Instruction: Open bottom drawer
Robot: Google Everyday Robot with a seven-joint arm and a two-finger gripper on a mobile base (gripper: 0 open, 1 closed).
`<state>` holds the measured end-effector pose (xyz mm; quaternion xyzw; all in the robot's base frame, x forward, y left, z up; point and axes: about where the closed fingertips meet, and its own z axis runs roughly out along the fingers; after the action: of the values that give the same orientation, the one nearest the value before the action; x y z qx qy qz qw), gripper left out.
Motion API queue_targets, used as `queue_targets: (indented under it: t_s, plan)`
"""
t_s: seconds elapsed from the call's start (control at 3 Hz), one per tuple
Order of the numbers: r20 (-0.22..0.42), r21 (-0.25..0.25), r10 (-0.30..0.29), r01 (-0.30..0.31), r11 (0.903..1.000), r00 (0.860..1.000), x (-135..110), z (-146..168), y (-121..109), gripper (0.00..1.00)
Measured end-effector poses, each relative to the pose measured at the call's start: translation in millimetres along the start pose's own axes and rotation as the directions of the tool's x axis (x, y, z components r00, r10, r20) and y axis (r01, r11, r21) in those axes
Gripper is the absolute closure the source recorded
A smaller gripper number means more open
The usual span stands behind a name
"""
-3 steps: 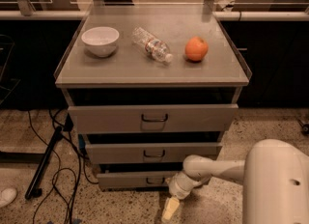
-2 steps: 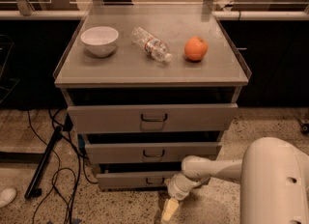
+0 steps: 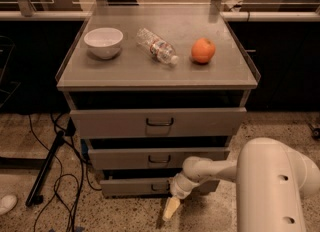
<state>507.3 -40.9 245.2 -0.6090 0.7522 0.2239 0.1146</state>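
Note:
The bottom drawer [image 3: 135,187] is the narrowest grey front of three, low on the cabinet near the floor. Its small dark loop handle [image 3: 160,187] sits at the middle of the front. The front stands slightly out, with a dark gap above it. My gripper [image 3: 171,208] hangs at the end of the white arm [image 3: 210,170], pointing down at the floor just below and right of the handle. It is in front of the drawer's lower edge. I see nothing held in it.
The mid-sized drawer [image 3: 159,158] and the widest top drawer [image 3: 159,122] are above. On the cabinet top [image 3: 125,73] are a white bowl [image 3: 103,41], a lying plastic bottle [image 3: 157,46] and an orange [image 3: 203,50]. A black stand leg [image 3: 45,168] and cables [image 3: 70,196] lie on the floor at left.
My arm and gripper have shifted slightly left and up, closer to the bottom drawer's front. The drawers have not visibly moved.

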Motion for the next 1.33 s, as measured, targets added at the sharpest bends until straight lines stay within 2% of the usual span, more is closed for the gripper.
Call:
queue_targets:
  t_s: [0.67, 1.33]
  plan:
    - [-0.001, 0.045, 0.019, -0.019, 0.9988, 1.0, -2, 6, -42, 0.0]
    - [0.005, 0.029, 0.074, -0.074, 0.9969, 0.997, 20, 36, -64, 0.0]
